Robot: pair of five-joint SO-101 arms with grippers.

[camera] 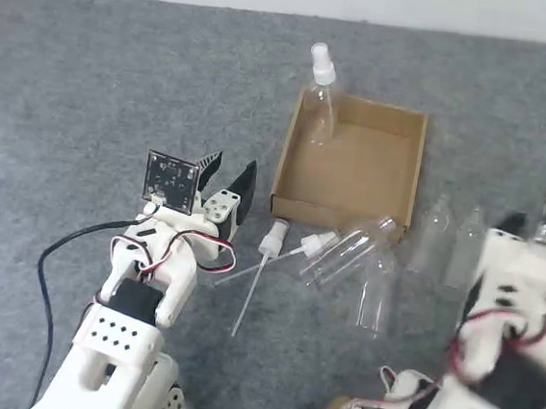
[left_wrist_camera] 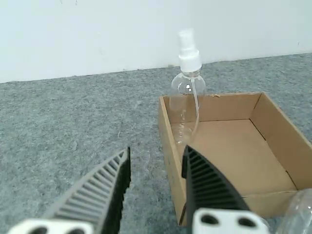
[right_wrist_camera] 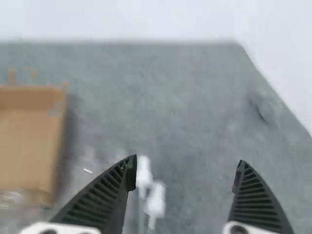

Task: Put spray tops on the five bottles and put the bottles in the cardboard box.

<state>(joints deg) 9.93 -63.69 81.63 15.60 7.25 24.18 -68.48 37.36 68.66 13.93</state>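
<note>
The left gripper [camera: 232,167] is spread about halfway and holds nothing, poised above the grey mat [camera: 91,81] just left of the cardboard box's near-left corner. The right gripper [right_wrist_camera: 186,161] gapes wide and is also empty. It sits over the right side of the table, and the blurred white shape between its jaws is too soft to identify. Outward from the left gripper, two loose spray tops [camera: 274,236] [camera: 320,242] lie just in front of the cardboard box [camera: 363,175], their long dip tubes trailing toward the near side. Right of them two uncapped bottles lie on their sides [camera: 351,251] [camera: 376,287], touching or nearly so. Two more uncapped bottles stand upright [camera: 433,230] [camera: 467,242] beside the box's right wall, close to the right arm. One capped bottle [camera: 320,98] stands upright in the far-left corner of the box. By my reading one bottle of five is done and the work is between bottles, with the next top and bottle to be picked up. The next move probably calls for the left gripper to stay still while the right moves on past the standing bottles. The thin tube then has to be steered into a narrow neck, which needs the bottle held upright and steady.
</note>
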